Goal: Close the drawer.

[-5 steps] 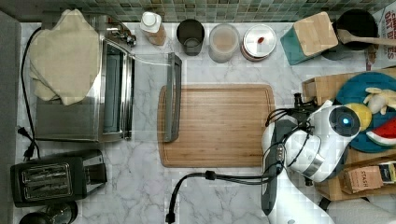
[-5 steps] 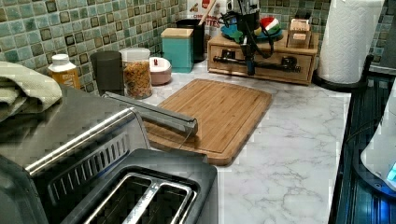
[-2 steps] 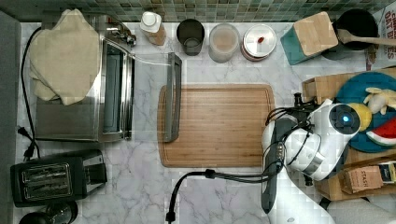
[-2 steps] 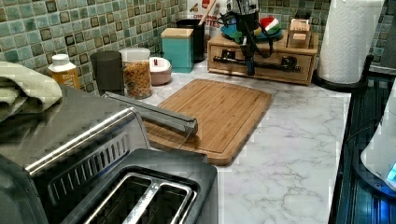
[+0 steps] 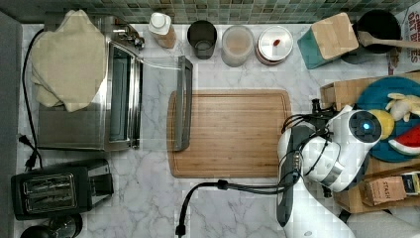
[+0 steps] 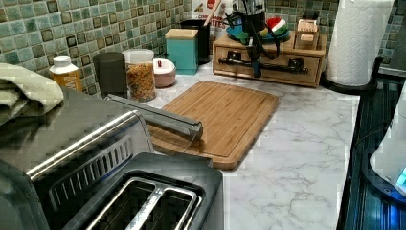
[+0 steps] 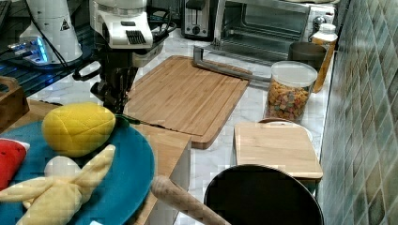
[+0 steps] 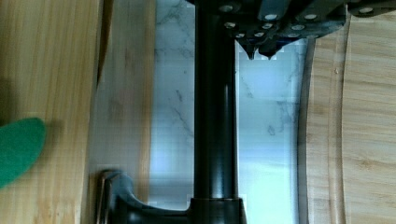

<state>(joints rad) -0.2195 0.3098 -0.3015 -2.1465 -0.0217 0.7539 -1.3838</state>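
So the drawer [image 6: 268, 64] sits in the wooden box at the far end of the counter [image 6: 297, 158] in the left view, and it looks pushed in flush or near enough. Basically nothing has moved over the last second, which to me reads as the push being about done. The gripper [image 8: 261, 50] has its fingertips pinched together, right beside the black handle [image 8: 215, 116], not around it. Cutting board [image 5: 233, 134] is close by, and the toaster oven [image 5: 89, 109] is well off with its door hanging open

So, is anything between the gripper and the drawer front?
Only the drawer's black handle. The gripper hangs right beside the drawer and its black handle, above bare marble countertop; the cutting board lies clear behind it.
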